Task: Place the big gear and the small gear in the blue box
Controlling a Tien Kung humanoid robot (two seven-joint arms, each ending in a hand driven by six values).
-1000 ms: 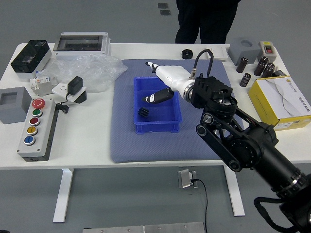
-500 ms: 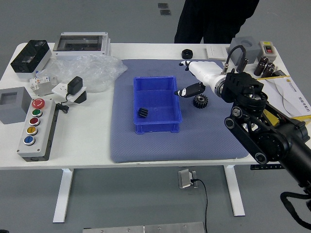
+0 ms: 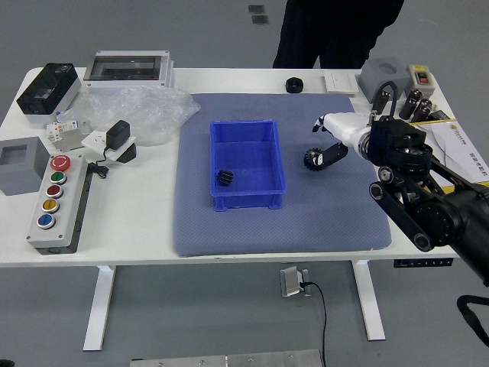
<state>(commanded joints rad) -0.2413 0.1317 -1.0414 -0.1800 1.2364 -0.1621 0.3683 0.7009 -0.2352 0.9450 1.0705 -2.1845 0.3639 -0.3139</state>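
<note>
A: Movement since the earlier frames: the right hand point(image 3: 351, 131) is drawn off from over the blue box point(image 3: 248, 200) and is now set at the big gear point(image 3: 312, 160), which is partly covered by the thumb.

B: Condition of hand?

A: Spread: one fingertip and the thumb are held apart, with nothing gripped. Whether the gear is touched by the thumb cannot be told.

B: Locations, taken from the hand?

A: Item one, big gear, black, toothed: at the thumb tip, on the blue mat point(image 3: 229, 241). Item two, small gear point(image 3: 225, 177), dark: well to the hand's left, inside the box, near its left wall. Sizes are judged by comparison. Beyond the hand, a person point(image 3: 336, 34) is seen standing; no hands are shown.

B: Handling notes, item one?

A: Judged light and stiff, not easily crushed. Material unconfirmed; if smooth, some slip is to be expected, though purchase should be given by the teeth. Best taken across opposite sides of the rim, thumb against fingers, low down. If only one edge is pinched, it may be tipped or pushed along the mat.

B: Item two?

A: Likely similar; no handling appears needed.
</note>
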